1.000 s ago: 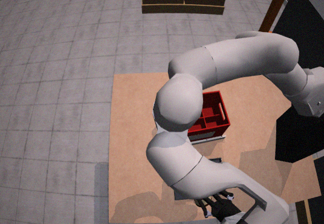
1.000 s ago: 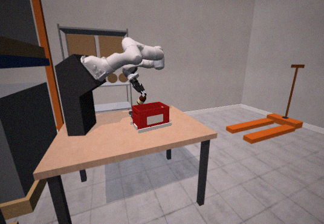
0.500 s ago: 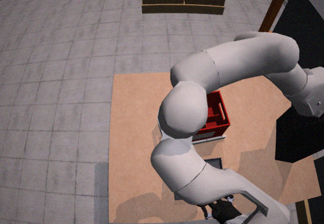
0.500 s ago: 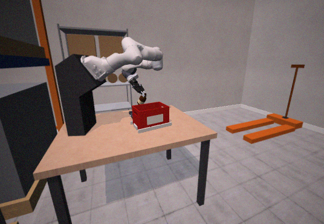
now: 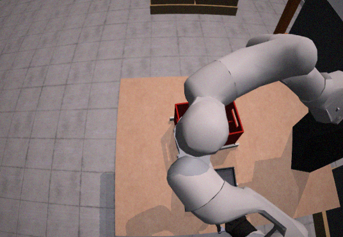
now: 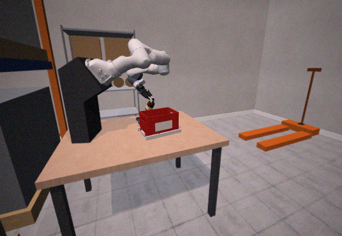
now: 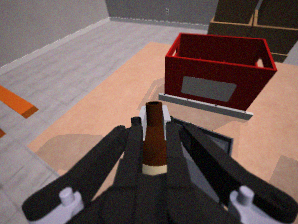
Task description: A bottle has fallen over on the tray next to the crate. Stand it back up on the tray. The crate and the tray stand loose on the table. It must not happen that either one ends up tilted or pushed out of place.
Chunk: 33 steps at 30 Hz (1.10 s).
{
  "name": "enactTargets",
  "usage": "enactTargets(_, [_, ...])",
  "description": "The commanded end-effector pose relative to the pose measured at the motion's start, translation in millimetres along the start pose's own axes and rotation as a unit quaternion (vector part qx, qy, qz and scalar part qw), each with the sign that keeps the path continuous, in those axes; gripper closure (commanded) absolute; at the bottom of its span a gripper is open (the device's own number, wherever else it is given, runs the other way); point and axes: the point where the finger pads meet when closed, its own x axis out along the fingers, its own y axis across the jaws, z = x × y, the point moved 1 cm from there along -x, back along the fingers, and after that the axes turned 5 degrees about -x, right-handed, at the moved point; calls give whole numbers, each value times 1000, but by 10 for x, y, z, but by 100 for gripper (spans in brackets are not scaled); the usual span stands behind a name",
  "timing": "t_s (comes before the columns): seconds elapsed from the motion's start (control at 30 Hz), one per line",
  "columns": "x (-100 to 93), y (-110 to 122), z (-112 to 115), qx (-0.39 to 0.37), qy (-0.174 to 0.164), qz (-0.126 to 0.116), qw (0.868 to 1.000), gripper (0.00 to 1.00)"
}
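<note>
Bottle (image 6: 149, 106) (image 7: 154, 150): neck clenched in gripper (image 5: 221, 227) (image 6: 151, 99) (image 7: 154, 113), body tilted; base contact unclear. Tray (image 5: 235, 176) (image 6: 138, 119) (image 7: 231, 146): between crate (image 5: 235, 136) (image 6: 159, 123) (image 7: 175, 75) and the robot's left edge of table (image 5: 144, 139) (image 6: 127, 152) (image 7: 100, 120). Crate: upright, inboard of all table edges; interior partly hidden, contents indeterminate.

The crate (image 5: 236, 136) (image 6: 164, 124) (image 7: 215, 67) sits on the table (image 5: 141, 139) (image 6: 111, 152) (image 7: 100, 120), with a low rail (image 5: 230, 147) (image 6: 164, 134) (image 7: 205, 107) along its base. Just beside it, below it in the top view, lies the tray (image 5: 226, 175) (image 7: 220, 145). In the exterior view, a pallet jack (image 6: 277, 142) is on the floor right of the table, and a shelf rack (image 6: 99, 33) stands behind the table, left of the crate.
</note>
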Motion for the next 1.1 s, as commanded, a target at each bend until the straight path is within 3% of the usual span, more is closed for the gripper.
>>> enactTargets(0.0, [2,-3,-52,1,12,0,1000,100])
enactTargets(1.07, [0,3,-45,0,18,0,1000,100])
